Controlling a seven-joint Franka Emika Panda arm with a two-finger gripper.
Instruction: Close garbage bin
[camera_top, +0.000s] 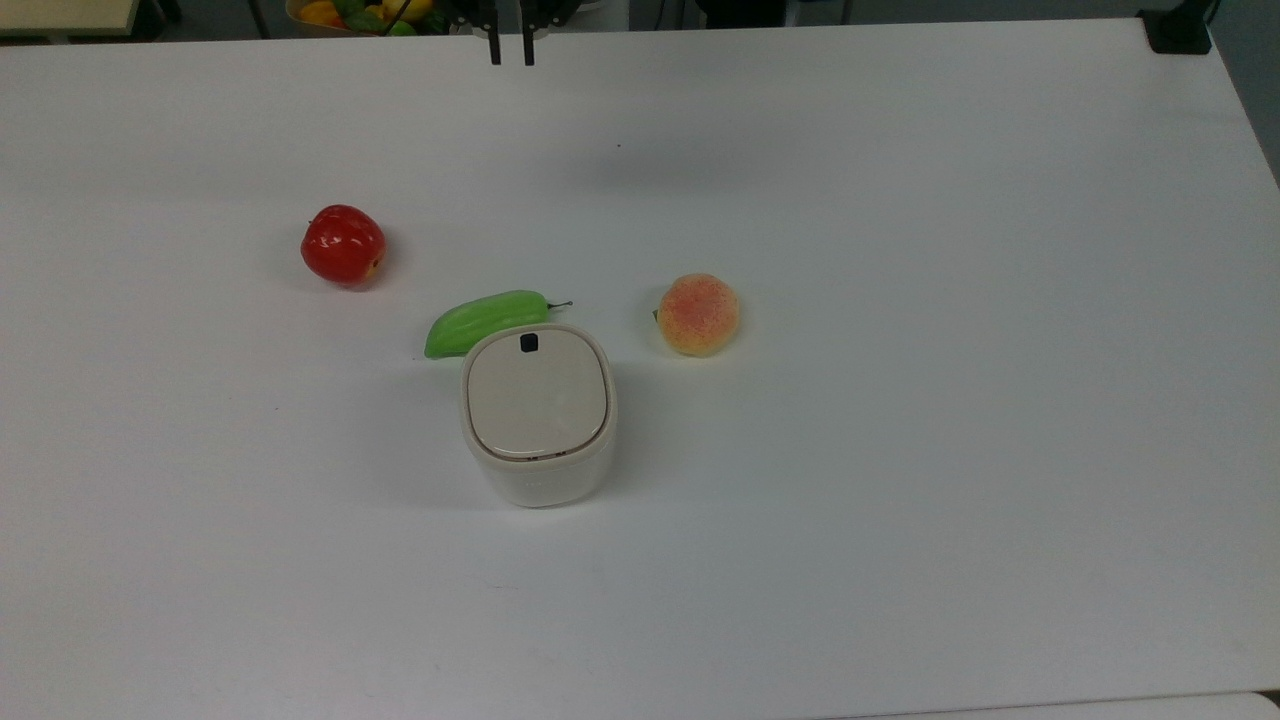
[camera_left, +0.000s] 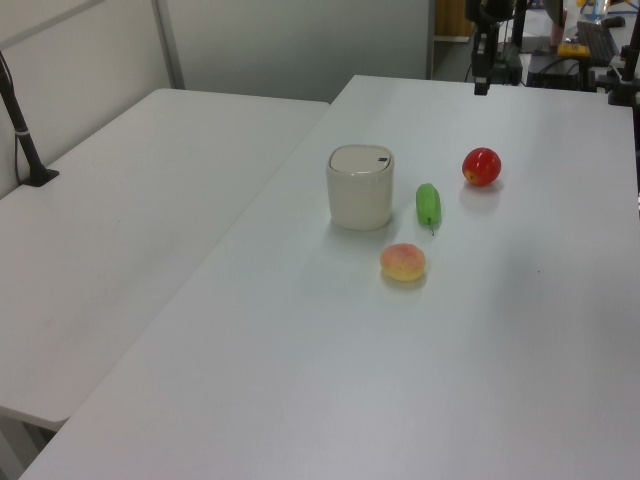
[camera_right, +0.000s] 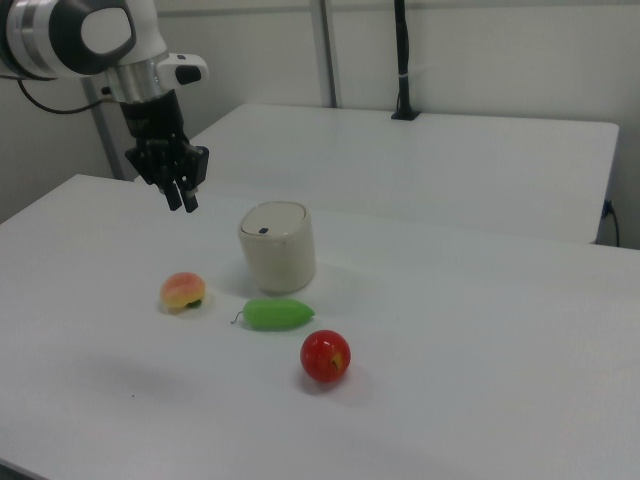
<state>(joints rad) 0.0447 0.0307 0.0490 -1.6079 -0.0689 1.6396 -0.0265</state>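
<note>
Red apple (camera_top: 343, 244), green cucumber (camera_top: 484, 321), peach (camera_top: 698, 314) on white table (camera_top: 900, 400).

one bin (camera_top: 538, 415), three toy fruits (camera_top: 343, 244)

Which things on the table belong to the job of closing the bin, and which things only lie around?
Job:
- cream-white plastic garbage bin with beige lid, standing upright
- black two-finger gripper, empty

Lying about:
- shiny red apple
- long green vegetable
- round orange-pink peach
</note>
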